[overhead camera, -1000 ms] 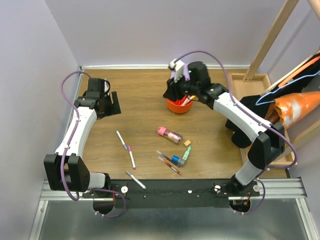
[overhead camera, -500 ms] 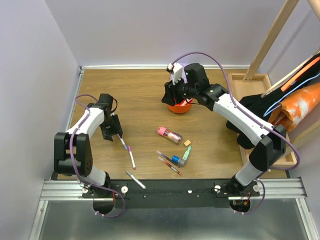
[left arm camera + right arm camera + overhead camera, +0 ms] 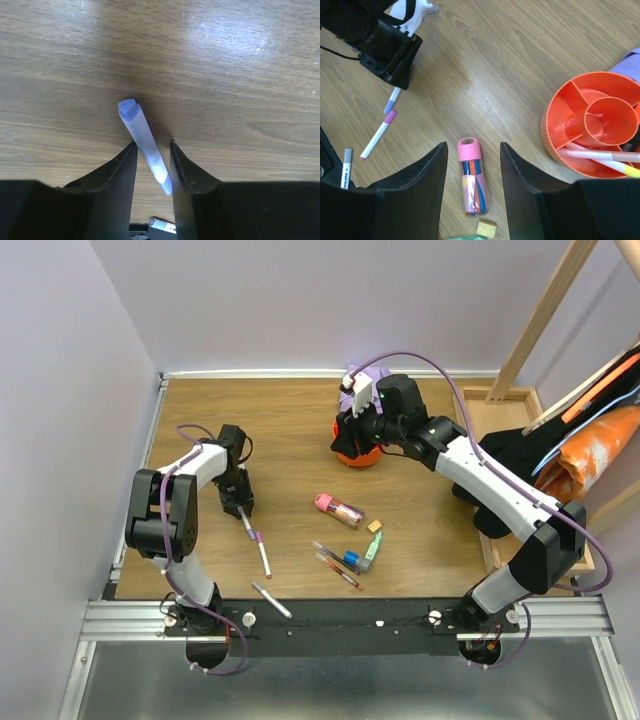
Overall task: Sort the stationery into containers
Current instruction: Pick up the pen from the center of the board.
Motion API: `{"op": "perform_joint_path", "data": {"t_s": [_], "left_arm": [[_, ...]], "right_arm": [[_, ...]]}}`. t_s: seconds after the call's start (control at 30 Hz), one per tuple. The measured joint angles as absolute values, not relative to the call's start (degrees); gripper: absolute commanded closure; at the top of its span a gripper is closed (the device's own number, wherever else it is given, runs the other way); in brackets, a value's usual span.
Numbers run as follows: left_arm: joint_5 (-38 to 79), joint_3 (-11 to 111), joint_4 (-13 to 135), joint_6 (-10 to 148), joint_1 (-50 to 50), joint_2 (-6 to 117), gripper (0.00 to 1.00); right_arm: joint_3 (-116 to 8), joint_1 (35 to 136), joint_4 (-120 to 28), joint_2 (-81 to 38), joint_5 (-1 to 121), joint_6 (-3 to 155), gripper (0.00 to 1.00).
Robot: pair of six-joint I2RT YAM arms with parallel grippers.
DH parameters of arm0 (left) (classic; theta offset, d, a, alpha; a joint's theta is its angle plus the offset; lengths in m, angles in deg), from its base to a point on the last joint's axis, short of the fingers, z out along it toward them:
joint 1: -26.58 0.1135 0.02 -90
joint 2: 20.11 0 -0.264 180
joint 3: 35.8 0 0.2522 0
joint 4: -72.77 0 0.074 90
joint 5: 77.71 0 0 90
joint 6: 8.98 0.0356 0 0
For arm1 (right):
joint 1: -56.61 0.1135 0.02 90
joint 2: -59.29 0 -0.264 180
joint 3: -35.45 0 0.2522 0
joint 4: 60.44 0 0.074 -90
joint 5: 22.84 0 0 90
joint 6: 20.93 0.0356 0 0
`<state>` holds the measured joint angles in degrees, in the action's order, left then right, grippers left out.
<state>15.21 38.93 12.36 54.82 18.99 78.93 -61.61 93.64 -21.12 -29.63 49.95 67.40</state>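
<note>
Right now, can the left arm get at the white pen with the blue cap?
Probably yes. The left gripper is down at the table with its open jaws either side of the blue-capped pen, and nothing else sits between them.

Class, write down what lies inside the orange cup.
The cup has dividers around a centre tube, which looks empty. At least two pens lie in its near compartment. Its right part is out of frame, and the right arm partly covers it from above.
</note>
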Motion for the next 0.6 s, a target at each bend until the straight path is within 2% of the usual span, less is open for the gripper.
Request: {"op": "perform_joint_path", "data": {"t_s": [0.13, 0.23, 0.27, 0.6], "left_arm": [[14.42, 38.91, 12.01, 55.26, 18.84, 79.28, 0.68], [14.24, 38.69, 12.21, 55.3, 18.79, 79.26, 0.85], [14.0, 38.6, 12.21, 55.5, 18.66, 79.22, 1.0], [14.05, 39.28, 11.79, 56.57, 17.77, 79.04, 1.0]], "right_arm": [[-61.61, 93.64, -21.36, -29.63, 51.3, 66.59, 0.44], [-61.61, 93.64, -21.4, -29.63, 52.42, 66.0, 0.44], [-61.59, 93.64, -21.45, -29.61, 52.76, 65.98, 0.44], [-61.4, 93.27, -21.73, -29.61, 55.19, 64.58, 0.43]]}}
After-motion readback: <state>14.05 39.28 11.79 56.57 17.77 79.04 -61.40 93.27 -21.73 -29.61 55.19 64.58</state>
